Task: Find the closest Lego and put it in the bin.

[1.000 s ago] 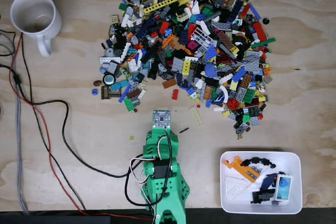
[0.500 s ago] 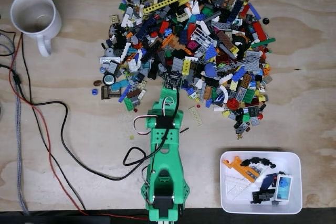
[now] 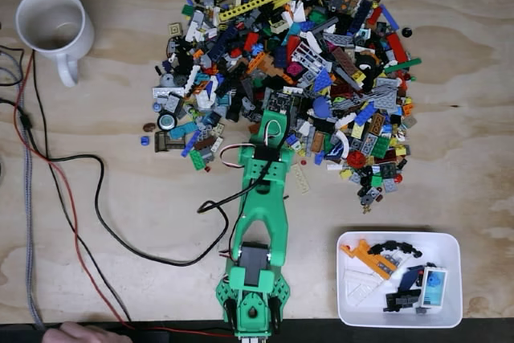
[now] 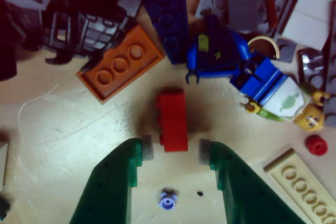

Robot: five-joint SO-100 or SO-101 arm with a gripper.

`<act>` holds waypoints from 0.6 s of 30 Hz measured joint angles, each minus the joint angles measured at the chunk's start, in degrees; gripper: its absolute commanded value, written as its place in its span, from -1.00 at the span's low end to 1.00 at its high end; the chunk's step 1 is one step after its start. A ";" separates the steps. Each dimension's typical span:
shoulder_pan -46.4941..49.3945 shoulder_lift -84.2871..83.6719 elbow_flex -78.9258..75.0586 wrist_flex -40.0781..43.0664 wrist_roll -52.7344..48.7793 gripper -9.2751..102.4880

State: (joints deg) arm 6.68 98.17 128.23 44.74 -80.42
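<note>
A small red Lego brick (image 4: 172, 119) lies on the wood at the near edge of the pile, its lower end between the pads of my open gripper (image 4: 174, 149); neither pad touches it. In the fixed view my green arm (image 3: 261, 222) reaches up from the bottom edge, and its head covers the brick at the pile's lower border (image 3: 277, 110). The bin (image 3: 452, 275), a shallow white tray, sits at the lower right of the fixed view with several pieces inside.
A big heap of mixed Lego (image 3: 297, 62) fills the upper middle. An orange plate (image 4: 122, 62) and a blue minifigure (image 4: 260, 74) lie just beyond the red brick. A white mug (image 3: 53, 26) stands upper left; cables (image 3: 80, 198) run down the left. A hand (image 3: 84, 332) shows at the bottom edge.
The arm has stretched upward from the bare wood to the pile's lower border over the last second. A hand has appeared at the bottom left edge.
</note>
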 measured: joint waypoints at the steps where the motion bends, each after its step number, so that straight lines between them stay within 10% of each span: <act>1: 0.26 -0.97 -0.79 -0.18 -0.18 -0.63; 18: -2.29 7.47 -2.46 5.27 -1.76 -0.84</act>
State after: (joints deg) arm 4.39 105.64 125.77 50.01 -82.18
